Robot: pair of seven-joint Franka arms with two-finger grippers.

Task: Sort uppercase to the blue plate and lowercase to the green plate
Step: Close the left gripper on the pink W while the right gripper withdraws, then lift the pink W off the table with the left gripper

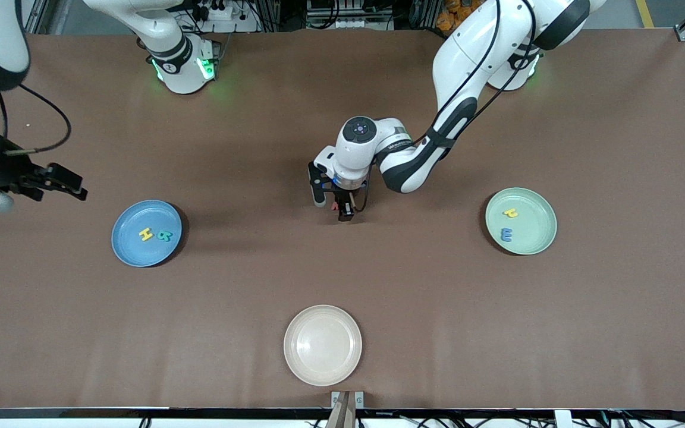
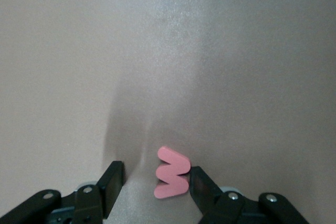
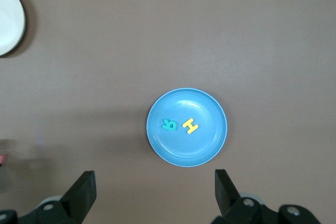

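Cream plate [image 1: 322,345] — on brown table [image 1: 556,333].

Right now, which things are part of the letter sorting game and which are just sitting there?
In the game: blue plate with yellow H and teal R; green plate with yellow h and blue letter; red w.
Just sitting: cream plate.

In the front view the left gripper [image 1: 342,209] stood down at the table's middle and covered nearly all of the red letter [image 2: 172,176], so only a speck of red showed at its fingers there. The left wrist view cut off both finger bases at its edge. The right gripper [image 1: 63,181] sat at the front view's edge, its arm partly out of frame. In the right wrist view the cream plate [image 3: 8,18] was sliced by the picture's edge. The two letters on the green plate [image 1: 541,229] were too small to read surely.
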